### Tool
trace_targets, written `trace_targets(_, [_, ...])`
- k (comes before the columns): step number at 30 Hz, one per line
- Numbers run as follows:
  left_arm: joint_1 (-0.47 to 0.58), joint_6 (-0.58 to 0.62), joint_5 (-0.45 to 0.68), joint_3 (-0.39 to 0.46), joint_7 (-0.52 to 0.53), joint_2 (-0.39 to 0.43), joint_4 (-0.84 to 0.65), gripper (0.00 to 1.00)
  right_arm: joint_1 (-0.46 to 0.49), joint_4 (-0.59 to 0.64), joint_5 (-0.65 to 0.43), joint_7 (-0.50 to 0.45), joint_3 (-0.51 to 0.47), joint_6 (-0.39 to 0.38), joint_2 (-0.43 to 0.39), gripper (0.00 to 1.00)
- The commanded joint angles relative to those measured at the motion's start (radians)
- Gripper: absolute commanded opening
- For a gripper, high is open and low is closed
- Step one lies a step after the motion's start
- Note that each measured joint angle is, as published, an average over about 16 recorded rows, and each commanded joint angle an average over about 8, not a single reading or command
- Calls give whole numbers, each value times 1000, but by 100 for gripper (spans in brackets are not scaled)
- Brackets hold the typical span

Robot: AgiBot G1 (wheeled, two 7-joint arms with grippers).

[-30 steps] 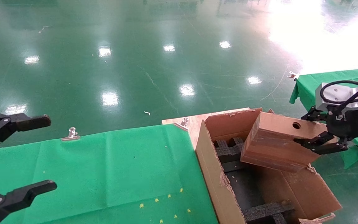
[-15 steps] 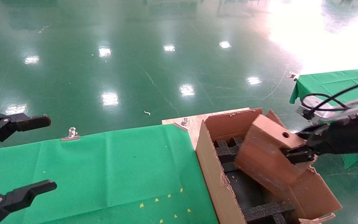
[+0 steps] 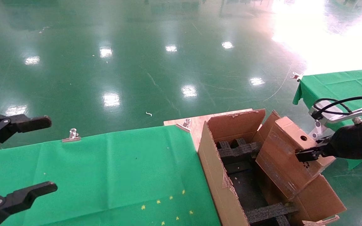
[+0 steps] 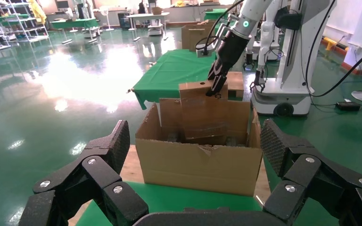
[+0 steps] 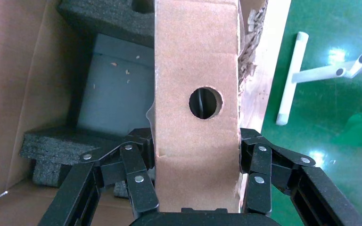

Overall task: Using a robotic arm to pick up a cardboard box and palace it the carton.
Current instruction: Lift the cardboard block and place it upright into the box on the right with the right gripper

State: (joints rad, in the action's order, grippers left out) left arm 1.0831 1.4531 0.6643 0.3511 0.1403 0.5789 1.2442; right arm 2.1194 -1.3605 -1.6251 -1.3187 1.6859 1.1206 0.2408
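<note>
The small brown cardboard box [image 3: 281, 160] stands steeply tilted inside the right side of the large carton [image 3: 212, 169], its round-holed narrow side up. My right gripper [image 3: 306, 155] is shut on the box's upper end. In the right wrist view, its fingers [image 5: 139, 160] press both broad faces of the cardboard box [image 5: 195, 70]. Black foam inserts [image 3: 239, 149] lie below it on the carton's floor. My left gripper [image 3: 39, 156] hangs open and empty over the green table at far left. From its wrist view, the carton [image 4: 198, 162] and the box [image 4: 202, 113] are seen ahead.
A green cloth table [image 3: 105, 169] with metal clips [image 3: 71, 135] lies left of the carton. A bare wooden board [image 3: 196, 124] shows at the carton's far corner. A second green table [image 3: 335, 83] stands at the right. Shiny green floor surrounds everything.
The right gripper turned the box more in line with the carton's long sides, then shifted it right toward the carton's right wall and lowered its bottom end inside. The left arm stayed still.
</note>
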Motion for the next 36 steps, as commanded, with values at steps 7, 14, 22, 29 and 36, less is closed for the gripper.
trace_targets(7, [0, 0, 0, 0, 0, 0, 0, 100, -8, -5, -8, -20, 4, -17, 12, 0])
trace_targets(14, [0, 0, 0, 0, 0, 0, 0, 100, -12, 30, -15, -63, 5, -26, 23, 0])
trace_targets(22, [0, 0, 0, 0, 0, 0, 0, 100, -35, 17, -99, -285, 23, -53, 49, 0])
trace_targets(29, [0, 0, 0, 0, 0, 0, 0, 100, -60, 7, -166, -406, 42, -70, 83, 0])
trace_targets(36, [0, 0, 0, 0, 0, 0, 0, 100, -88, 6, -213, -477, 58, -88, 108, 0])
